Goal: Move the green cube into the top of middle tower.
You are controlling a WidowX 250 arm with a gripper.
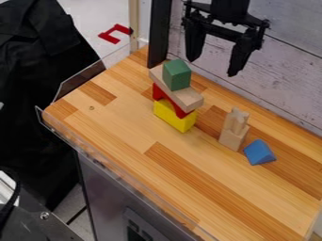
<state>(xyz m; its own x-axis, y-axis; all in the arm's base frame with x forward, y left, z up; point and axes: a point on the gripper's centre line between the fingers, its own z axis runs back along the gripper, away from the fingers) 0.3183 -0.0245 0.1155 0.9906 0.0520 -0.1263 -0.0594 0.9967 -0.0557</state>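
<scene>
My gripper [212, 67] hangs open at the top of the camera view, above and to the right of the block stack, with nothing between its fingers. The green cube [177, 75] rests on top of a plain wooden plank [177, 92]. Under the plank is a red arch block [168, 101], and a yellow block [174, 116] forms the base. To the right stands a small tower of plain wood [234, 129], a notched piece on top of a block.
A blue triangular block [260, 152] lies just right of the small wooden tower. A whitewashed plank wall [283, 70] runs behind the table [125, 136]. A dark post [159, 35] rises at the back edge, and a clear rim lines the left and front edges.
</scene>
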